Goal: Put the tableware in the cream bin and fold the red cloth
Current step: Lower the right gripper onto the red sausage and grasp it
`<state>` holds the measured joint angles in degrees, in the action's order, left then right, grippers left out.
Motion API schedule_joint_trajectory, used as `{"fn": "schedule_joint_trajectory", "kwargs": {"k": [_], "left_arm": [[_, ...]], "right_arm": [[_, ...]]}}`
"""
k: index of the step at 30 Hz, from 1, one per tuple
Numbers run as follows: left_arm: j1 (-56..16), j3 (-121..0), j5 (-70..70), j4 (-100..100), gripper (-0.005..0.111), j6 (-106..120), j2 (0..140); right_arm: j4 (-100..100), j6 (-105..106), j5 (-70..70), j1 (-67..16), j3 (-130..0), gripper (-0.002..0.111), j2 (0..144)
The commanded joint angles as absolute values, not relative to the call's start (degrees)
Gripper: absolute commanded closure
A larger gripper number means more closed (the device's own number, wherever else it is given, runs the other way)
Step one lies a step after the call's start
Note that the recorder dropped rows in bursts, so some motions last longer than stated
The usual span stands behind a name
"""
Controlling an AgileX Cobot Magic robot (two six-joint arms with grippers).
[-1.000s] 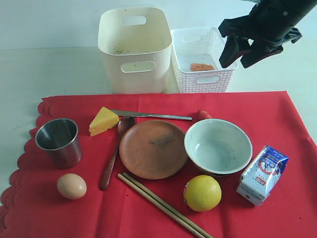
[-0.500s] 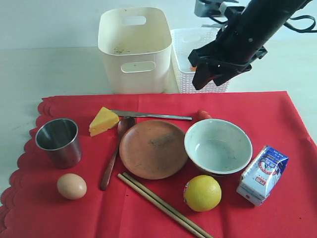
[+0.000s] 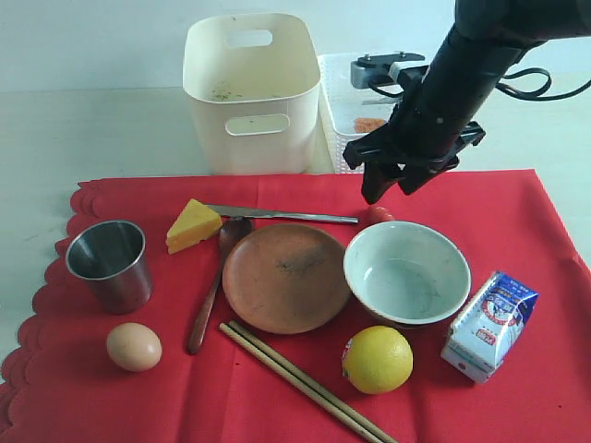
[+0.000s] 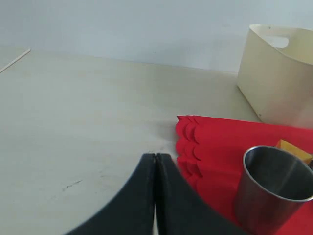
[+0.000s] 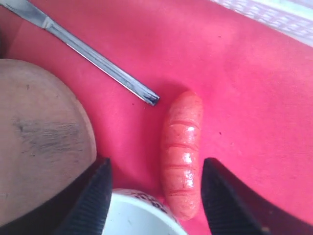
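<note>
A second ago the right gripper (image 3: pixel 390 189) hung high over the lattice basket (image 3: pixel 346 92); it has since dropped and swung inward, and now sits low over the far part of the red cloth (image 3: pixel 517 212). Its jaws stand apart and empty, above the sausage (image 5: pixel 181 152) beside the knife (image 3: pixel 282 215) tip and the white bowl (image 3: pixel 406 228). The steel cup (image 3: pixel 109 263), brown plate (image 3: pixel 286 277), wooden spoon (image 3: pixel 211 295) and chopsticks (image 3: pixel 305 383) lie unmoved on the cloth, in front of the cream bin (image 3: pixel 251 92). The left gripper (image 4: pixel 155 161) is closed on nothing over the table (image 4: pixel 88 122).
</note>
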<state>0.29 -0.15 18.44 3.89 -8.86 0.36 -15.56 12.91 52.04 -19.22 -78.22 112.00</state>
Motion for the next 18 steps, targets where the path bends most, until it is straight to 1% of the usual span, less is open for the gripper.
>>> {"fn": "schedule_joint_trajectory", "kwargs": {"k": [1, 18], "left_arm": [[-0.1, 0.0, 18.3, 3.9, 0.106, -8.9, 0.0], [-0.1, 0.0, 18.3, 3.9, 0.106, -8.9, 0.0]], "right_arm": [[-14.9, 11.4, 49.6, -19.3, -78.1, 0.055, 113.8], [-14.3, 10.3, 49.1, -19.3, -78.1, 0.055, 119.2]]}}
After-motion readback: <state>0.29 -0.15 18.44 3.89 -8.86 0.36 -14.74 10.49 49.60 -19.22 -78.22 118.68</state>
